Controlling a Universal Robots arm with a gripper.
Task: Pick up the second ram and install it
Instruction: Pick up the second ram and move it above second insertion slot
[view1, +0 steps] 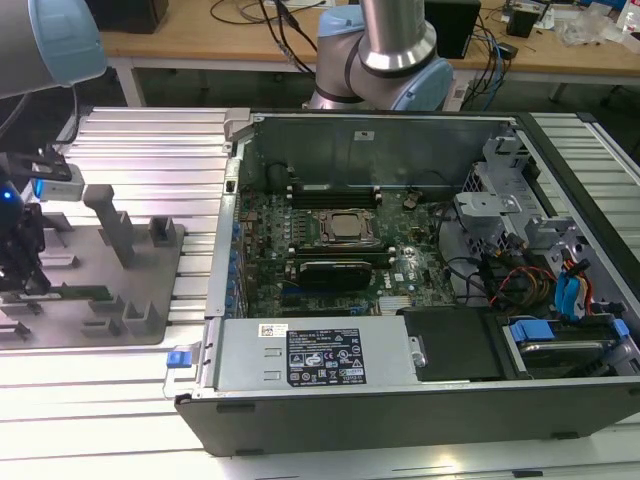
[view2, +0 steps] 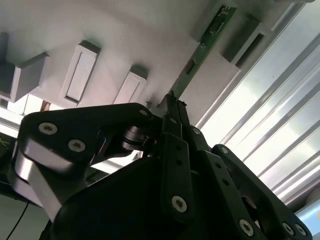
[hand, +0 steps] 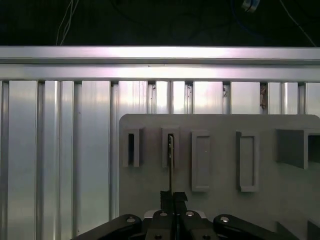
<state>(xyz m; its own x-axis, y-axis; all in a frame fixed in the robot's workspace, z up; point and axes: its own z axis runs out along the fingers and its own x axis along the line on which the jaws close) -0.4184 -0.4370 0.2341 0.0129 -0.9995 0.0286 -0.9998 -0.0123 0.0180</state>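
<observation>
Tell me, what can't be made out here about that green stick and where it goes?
- Second wrist view: the second ram has its near end hidden inside the gripper shut on it.
- First wrist view: the second ram is edge-on, so its chips do not show.
- Exterior view: the gripper covers one end of it; the memory slots in the computer case are too small to tell filled from free.

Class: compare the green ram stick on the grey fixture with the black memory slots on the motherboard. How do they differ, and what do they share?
Colour: the second ram is green; the memory slots are black. Place: the ram stands in the grey fixture, outside the computer case; the slots lie inside it by the CPU socket. State: the gripper holds the ram in its jaws; the slots are untouched. Both are long and narrow.
</observation>
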